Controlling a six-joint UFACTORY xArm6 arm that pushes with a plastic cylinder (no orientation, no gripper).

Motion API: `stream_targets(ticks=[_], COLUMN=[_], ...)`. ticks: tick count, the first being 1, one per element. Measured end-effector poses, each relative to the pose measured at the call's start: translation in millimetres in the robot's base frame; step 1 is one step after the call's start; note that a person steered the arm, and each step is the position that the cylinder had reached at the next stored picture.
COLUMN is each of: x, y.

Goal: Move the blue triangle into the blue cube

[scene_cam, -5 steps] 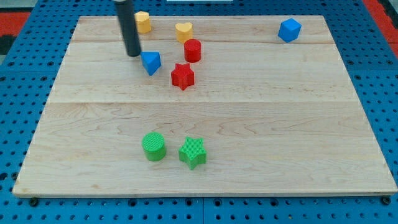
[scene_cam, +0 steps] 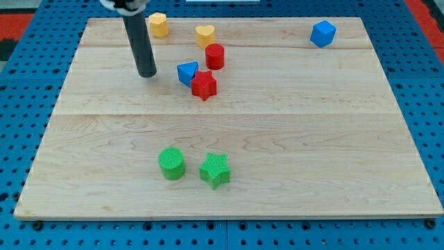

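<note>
Blue triangle (scene_cam: 187,72): small blue wedge, sat in the upper-left part of the board, pressed right up against the red star (scene_cam: 203,85) at its lower right, with the red cylinder (scene_cam: 215,55) just above and to the view's right.

Look of it: solid bright blue, flat top face lit paler than its sides, point aimed toward the view's bottom.

Blue cube (scene_cam: 322,32): way over near the view's top-right corner of the board, well apart from the triangle, nothing touching it.

Arm pose: straight dark rod came down from the view's top edge, tilted very slightly, its upper end capped by a pale collar cut off by the frame.

My tip (scene_cam: 147,73): planted on the wood to the view's left of the blue triangle, near it but with a clear strip of board showing between them.

Grip state: no pincer on this rig, just a bare rod, so nothing opened, nothing closed, nothing held.

Triangle versus tip: triangle lay to the view's right of the tip, at about the same height in the view.

Other blocks: a yellow block (scene_cam: 159,23) and a yellow heart (scene_cam: 205,35) near the top edge; a green cylinder (scene_cam: 171,164) and green star (scene_cam: 215,170) side by side low on the board.

Wooden board (scene_cam: 291,139): pale planks over a blue pegboard (scene_cam: 28,139).
</note>
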State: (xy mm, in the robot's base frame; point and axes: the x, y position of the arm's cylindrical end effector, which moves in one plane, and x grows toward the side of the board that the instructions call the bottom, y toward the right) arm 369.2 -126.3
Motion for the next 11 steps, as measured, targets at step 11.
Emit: stream_targets(ticks=[11], x=[-152.3], y=[149.8])
